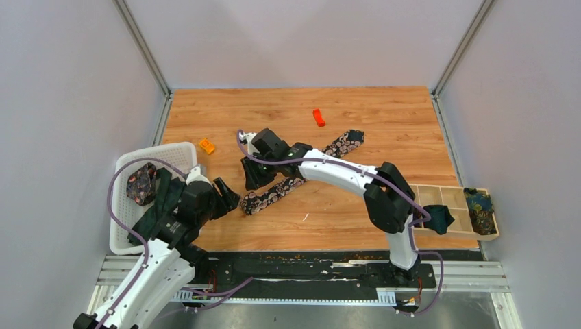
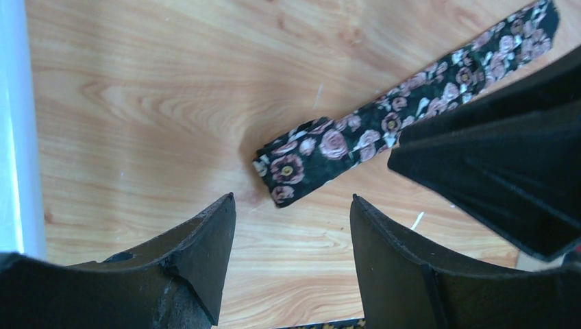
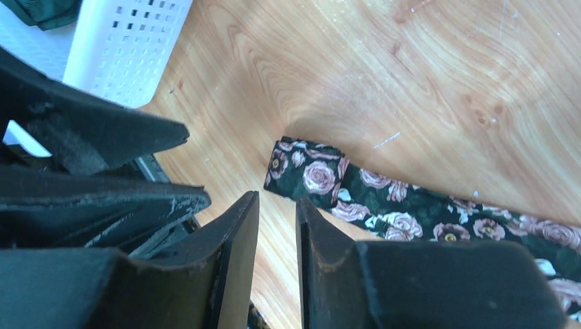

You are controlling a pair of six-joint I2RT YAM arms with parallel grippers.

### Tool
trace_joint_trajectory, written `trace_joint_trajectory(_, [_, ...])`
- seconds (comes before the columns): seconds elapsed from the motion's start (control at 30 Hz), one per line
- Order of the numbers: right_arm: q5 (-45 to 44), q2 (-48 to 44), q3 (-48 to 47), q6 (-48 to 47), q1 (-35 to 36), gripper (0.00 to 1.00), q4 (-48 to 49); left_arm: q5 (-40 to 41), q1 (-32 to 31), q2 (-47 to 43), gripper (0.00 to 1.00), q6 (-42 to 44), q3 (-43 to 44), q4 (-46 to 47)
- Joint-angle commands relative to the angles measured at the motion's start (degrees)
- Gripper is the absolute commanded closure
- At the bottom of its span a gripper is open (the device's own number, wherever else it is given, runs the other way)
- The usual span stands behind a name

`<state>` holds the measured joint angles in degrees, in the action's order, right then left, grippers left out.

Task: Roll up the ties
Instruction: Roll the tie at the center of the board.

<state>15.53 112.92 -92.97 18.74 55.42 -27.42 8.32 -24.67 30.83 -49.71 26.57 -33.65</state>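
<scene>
Edges and clearance: the table (image 1: 384,116) is walled on the left, far and right sides. Its far half is open wood, holding only a red-orange block (image 1: 319,117), the floral tie's far end and, nearer the basket, an orange block (image 1: 206,145). The floral tie (image 1: 274,194) lies flat on a diagonal across mid-table, its near end pointing at the basket corner.

My left gripper (image 2: 292,205) hovers just short of that near end with its fingers (image 2: 205,253) spread wide and nothing between them. My right gripper (image 3: 277,199) is right beside it over the same end. Its fingers (image 3: 240,240) stand a narrow slit apart with only wood showing through. The two grippers crowd each other, so side room there is tight.

Containers: the white basket (image 1: 171,147) sits at the left edge. It holds a rolled floral bundle (image 1: 142,184) and dark green ties (image 1: 161,202). The wooden organiser (image 1: 452,195) sits at the right edge. A dark teal tie (image 1: 438,218) is draped at its near left corner and a blue-yellow tie (image 1: 479,205) lies in its right end section.

Hidden: my right arm covers the tie's middle, and my left arm covers the basket's near part. I cannot count the ties in the green heap. Neither gripper touches the table.
</scene>
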Motion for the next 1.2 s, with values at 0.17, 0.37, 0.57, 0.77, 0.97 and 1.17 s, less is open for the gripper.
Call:
trace_joint_trajectory(0.17, [-0.5,8.6,-8.4,-2.3,0.3,0.73,-4.6,1.0,-0.1,-1.9,0.31,-0.8,-2.1,-2.2])
trace_joint_trajectory(0.37, [-2.1,10.6,-8.3,-2.4,0.2,0.77,-4.8,-0.2,-0.1,-1.6,0.32,-0.5,-3.4,-0.6])
trace_joint_trajectory(0.57, [-3.2,9.6,-5.1,-2.0,0.3,0.81,-4.2,-0.8,-0.1,-0.8,0.33,-0.3,-4.1,0.7])
trace_joint_trajectory(0.77, [-3.5,8.3,-2.0,-1.5,0.3,0.82,-2.7,-2.0,-0.1,0.0,0.34,-1.2,-5.7,4.2])
trace_joint_trajectory(0.97, [-3.5,7.9,0.2,-0.9,0.2,0.83,-1.0,-3.2,-0.1,2.1,0.35,-2.2,-6.8,8.5])
trace_joint_trajectory(1.17, [-3.6,8.5,0.6,-1.2,0.1,0.83,-0.5,-3.9,-0.1,6.4,0.36,-2.6,-7.2,12.9])
